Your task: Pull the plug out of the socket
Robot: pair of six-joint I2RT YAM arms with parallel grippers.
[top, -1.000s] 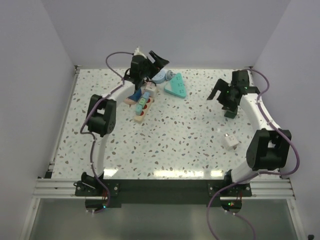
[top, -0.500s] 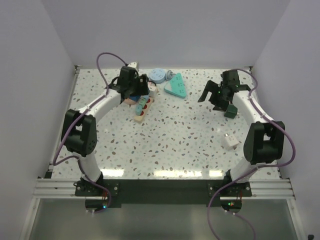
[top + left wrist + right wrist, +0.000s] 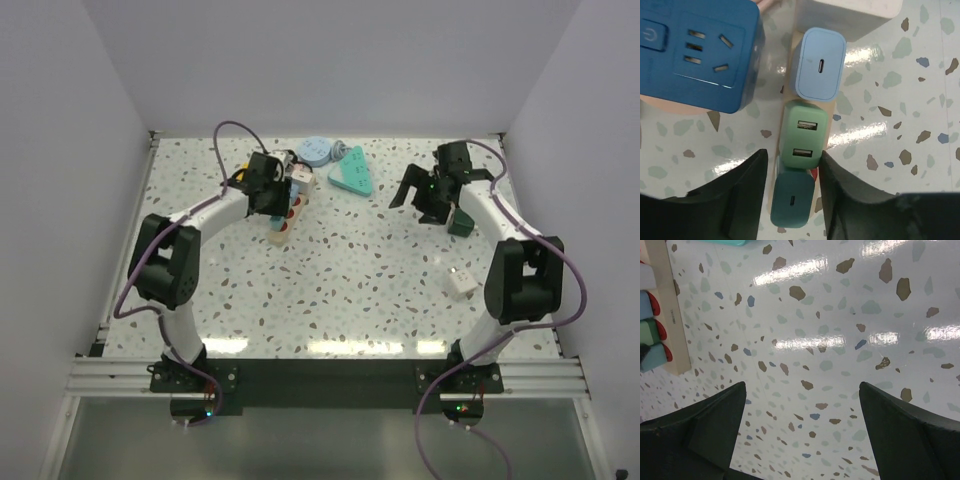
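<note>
The socket [image 3: 279,232] is a cream strip with red outlets, lying at the back left; its bare edge [image 3: 789,55] shows in the left wrist view. Plugged into it in a row are a white plug [image 3: 850,17], a light blue plug [image 3: 818,65], a green plug [image 3: 802,135] and a dark teal plug [image 3: 792,197]. My left gripper [image 3: 792,157] [image 3: 286,198] straddles the green and dark teal plugs. Its right finger touches the green plug and a thin gap shows on the left. My right gripper [image 3: 802,385] [image 3: 416,204] hangs open over bare table, with the socket [image 3: 665,305] to its left.
A blue power cube [image 3: 697,52] sits just left of the strip. A teal triangular block [image 3: 351,175] and a light blue round piece [image 3: 315,150] lie at the back. A dark green block [image 3: 461,222] and a white adapter [image 3: 459,281] lie at the right.
My left gripper came down from the back onto the strip and its jaws narrowed around the plugs. The right gripper moved slightly left and stayed open.
</note>
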